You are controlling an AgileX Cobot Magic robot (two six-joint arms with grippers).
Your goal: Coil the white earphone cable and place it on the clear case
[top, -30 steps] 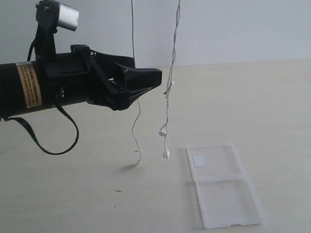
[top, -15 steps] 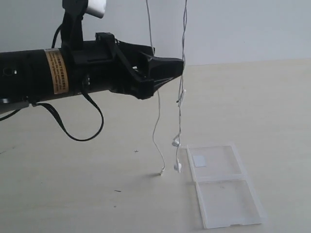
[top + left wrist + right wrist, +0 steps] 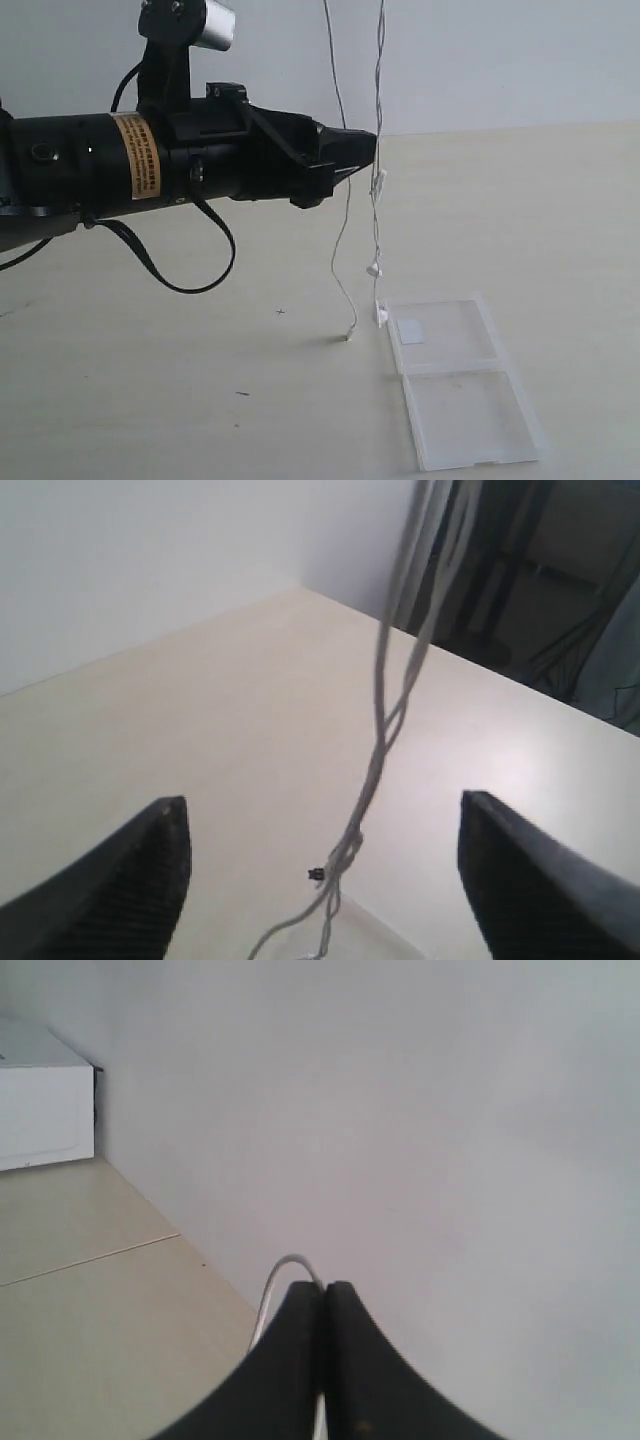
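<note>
The white earphone cable (image 3: 377, 205) hangs from above the exterior view in two strands. Its earbuds (image 3: 380, 314) dangle at the far left corner of the clear case (image 3: 465, 400), and its plug end (image 3: 349, 335) touches the table. The case lies open and flat, with a white sticker (image 3: 410, 330) in its far half. My left gripper (image 3: 352, 160) is open in mid-air, its tips level with the strands. In the left wrist view the cable (image 3: 385, 730) hangs ahead of the open left gripper (image 3: 322, 802). My right gripper (image 3: 324, 1288) is shut on a loop of cable (image 3: 285, 1263).
The beige table (image 3: 560, 220) meets a pale wall at the back. A black robot cable (image 3: 190, 285) loops under my left arm. A white box (image 3: 40, 1100) stands by the wall in the right wrist view. Dark equipment (image 3: 540, 570) lies beyond the table's far edge.
The hanging cable has swung right, carrying the earbuds to the case's corner. My left arm has moved right, staying open beside the strands.
</note>
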